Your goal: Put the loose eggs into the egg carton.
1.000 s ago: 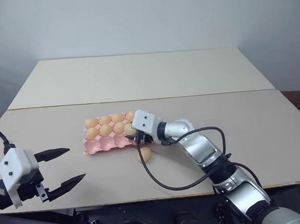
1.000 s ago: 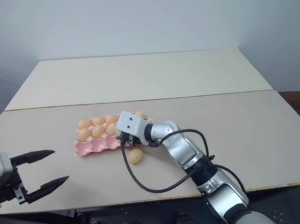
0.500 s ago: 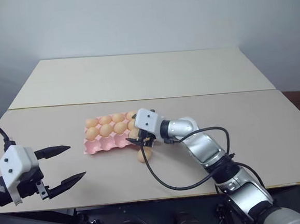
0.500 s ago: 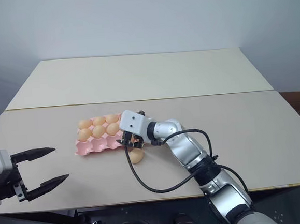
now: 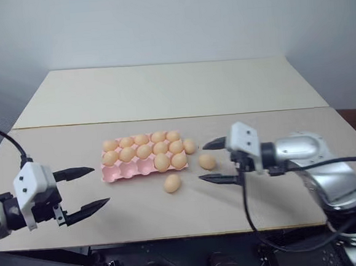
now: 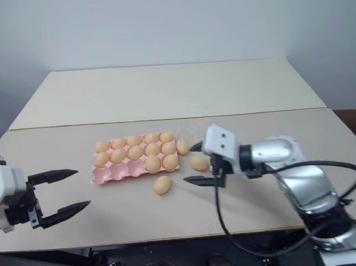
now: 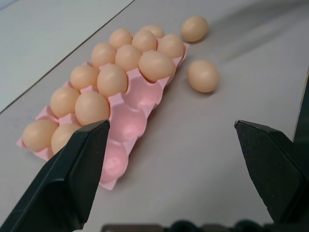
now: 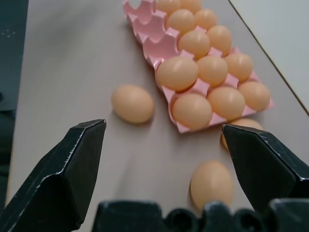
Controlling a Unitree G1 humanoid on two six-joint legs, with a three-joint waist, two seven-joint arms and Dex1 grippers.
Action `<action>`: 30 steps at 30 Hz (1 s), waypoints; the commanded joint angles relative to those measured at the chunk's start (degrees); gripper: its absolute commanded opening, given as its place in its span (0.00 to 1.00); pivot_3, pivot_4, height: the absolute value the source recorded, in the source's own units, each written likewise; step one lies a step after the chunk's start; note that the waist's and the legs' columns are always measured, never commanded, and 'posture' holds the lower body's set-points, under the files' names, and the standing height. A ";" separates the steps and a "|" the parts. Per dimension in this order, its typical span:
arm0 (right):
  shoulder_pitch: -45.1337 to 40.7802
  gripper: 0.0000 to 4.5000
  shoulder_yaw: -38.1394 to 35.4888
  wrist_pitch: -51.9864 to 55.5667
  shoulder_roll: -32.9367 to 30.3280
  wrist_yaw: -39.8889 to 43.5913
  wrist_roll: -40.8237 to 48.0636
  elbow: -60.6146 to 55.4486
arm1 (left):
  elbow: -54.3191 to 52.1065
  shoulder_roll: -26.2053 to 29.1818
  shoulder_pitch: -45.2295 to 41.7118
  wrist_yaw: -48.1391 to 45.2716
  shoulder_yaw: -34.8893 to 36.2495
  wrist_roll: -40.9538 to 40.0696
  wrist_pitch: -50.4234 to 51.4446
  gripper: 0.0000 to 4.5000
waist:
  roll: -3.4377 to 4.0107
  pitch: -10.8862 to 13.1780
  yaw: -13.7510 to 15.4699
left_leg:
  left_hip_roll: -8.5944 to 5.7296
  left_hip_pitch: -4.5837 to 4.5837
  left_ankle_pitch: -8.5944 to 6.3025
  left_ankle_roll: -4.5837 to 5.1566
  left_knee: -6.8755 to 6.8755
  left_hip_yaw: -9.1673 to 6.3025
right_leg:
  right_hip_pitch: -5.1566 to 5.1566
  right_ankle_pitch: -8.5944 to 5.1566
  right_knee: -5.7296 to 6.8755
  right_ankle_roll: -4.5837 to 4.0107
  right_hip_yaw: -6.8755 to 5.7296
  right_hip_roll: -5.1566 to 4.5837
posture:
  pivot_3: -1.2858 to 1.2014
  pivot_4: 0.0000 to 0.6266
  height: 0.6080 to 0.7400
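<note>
The pink egg carton (image 5: 120, 172) lies mid-table, its back two rows full and two eggs in the front row's right-hand cups. Three loose eggs rest on the table: one (image 5: 189, 146) against the carton's right end, one (image 5: 207, 161) further right, one (image 5: 172, 183) in front of the carton. My right gripper (image 6: 188, 164) is open just right of the carton, its fingers either side of the middle loose egg (image 8: 211, 183) and not touching it. My left gripper (image 5: 101, 186) is open and empty, left of the carton (image 7: 126, 120).
The carton sits on the near tan board, whose front edge (image 5: 174, 237) runs just below both grippers. A second board (image 5: 162, 91) joins behind it and reaches the pale wall. Bare board lies left of the carton and right of the loose eggs.
My right gripper has drawn back from the carton's right end toward the right and opened wide. The eggs it covered there now show. The left gripper has barely moved.
</note>
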 commanded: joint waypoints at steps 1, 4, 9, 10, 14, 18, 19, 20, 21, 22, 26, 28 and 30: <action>1.47 0.99 -3.71 0.53 -3.96 0.48 1.56 -2.29 | 1.27 1.64 -0.07 -2.40 -0.02 -0.13 -1.04 1.00 | 0.00 0.00 -0.09 | 0.00 0.00 0.00 0.00 0.00 0.00 | -0.01 0.00 0.02 0.00 0.01 0.00 | 0.52 0.24 1.00; 2.19 0.99 -4.15 0.68 -5.78 -0.34 1.53 -1.62 | 1.94 2.35 0.12 -4.49 -0.16 -0.28 -1.42 1.00 | 0.00 0.00 -0.04 | 0.00 0.02 0.00 0.00 0.01 0.01 | 0.01 0.00 0.03 0.00 0.02 0.01 | 0.52 0.24 1.00; 1.62 0.99 -3.53 1.06 -6.93 -2.15 1.40 -1.44 | 4.48 3.33 -2.85 -6.06 -3.08 1.21 -3.72 1.00 | -0.01 0.00 0.21 | 0.00 -0.01 0.00 0.00 0.01 0.01 | 0.00 0.00 -0.02 0.01 0.02 0.00 | 0.52 0.24 1.00; 1.70 0.99 -2.91 0.99 -6.66 -2.77 1.12 -1.65 | 5.02 3.15 -3.60 -5.84 -4.09 1.62 -4.12 1.00 | 0.00 0.00 0.24 | -0.01 -0.01 0.00 0.00 0.01 0.01 | 0.01 0.00 -0.03 0.01 0.02 0.00 | 0.52 0.24 1.00; 1.21 0.99 -1.34 0.85 -5.10 -5.11 0.83 -2.59 | 4.87 2.41 -4.65 -5.19 -5.14 1.26 -4.24 1.00 | -0.01 0.00 0.12 | -0.01 -0.02 0.00 0.00 0.01 0.01 | 0.00 0.00 -0.02 0.01 0.02 0.00 | 0.52 0.24 1.00; -1.55 0.99 3.02 0.38 -0.21 -9.33 -0.96 -1.63 | 4.89 2.20 -4.32 -5.30 -5.04 1.12 -4.59 1.00 | 0.00 0.00 -0.13 | -0.01 0.00 0.00 0.00 0.01 0.01 | -0.02 0.00 0.04 0.00 0.05 0.01 | 0.52 0.24 1.00; -1.95 0.99 3.86 0.39 0.57 -9.85 -1.37 -1.47 | 4.89 2.19 -4.19 -5.36 -5.04 1.14 -4.63 1.00 | 0.00 0.00 -0.09 | -0.01 0.01 0.00 0.00 0.01 0.02 | -0.03 0.00 0.07 0.00 0.07 0.01 | 0.52 0.24 1.00; -2.76 0.99 5.67 0.47 1.90 -10.67 -2.23 -1.12 | 4.83 2.23 -3.92 -5.54 -4.90 1.09 -4.60 1.00 | 0.00 0.00 0.04 | -0.01 0.01 0.01 0.00 0.01 0.01 | -0.02 0.00 0.07 0.00 0.06 0.01 | 0.52 0.24 1.00; -3.67 0.99 7.49 0.54 3.36 -11.34 -2.90 -0.64 | 4.74 2.32 -3.60 -5.83 -4.68 0.99 -4.57 1.00 | -0.01 0.00 0.09 | -0.01 0.00 0.00 0.00 0.01 0.01 | -0.03 0.00 0.06 0.01 0.06 0.01 | 0.52 0.24 1.00; -4.35 0.99 9.05 0.31 4.49 -11.85 -3.62 -0.31 | 4.62 2.40 -3.24 -6.12 -4.35 0.93 -4.64 1.00 | -0.01 0.00 0.08 | -0.01 0.00 0.00 0.00 0.01 0.01 | -0.02 0.00 0.04 0.00 0.06 0.01 | 0.52 0.24 1.00; -6.45 0.99 16.90 -4.24 9.12 -13.25 -9.15 2.29 | 5.39 2.76 -1.63 -6.21 -2.90 2.44 -5.57 1.00 | -0.01 0.00 0.10 | -0.01 -0.04 0.00 0.00 0.01 0.01 | -0.06 0.00 0.03 0.00 0.05 0.01 | 0.52 0.24 1.00; -7.11 0.99 19.91 -6.32 10.52 -13.27 -11.62 3.56 | 5.58 2.81 -1.52 -6.15 -2.83 2.36 -5.62 1.00 | -0.01 0.00 0.10 | -0.01 -0.03 0.01 -0.01 0.01 0.01 | -0.05 0.00 0.04 0.00 0.04 0.00 | 0.52 0.24 1.00; -7.99 0.99 22.76 -7.87 12.31 -13.37 -13.89 4.74 | 5.57 2.78 -1.83 -6.18 -3.26 2.11 -5.79 1.00 | -0.01 0.00 0.14 | -0.01 -0.03 0.01 -0.01 0.01 0.01 | -0.06 0.00 0.06 0.00 0.04 0.00 | 0.52 0.24 1.00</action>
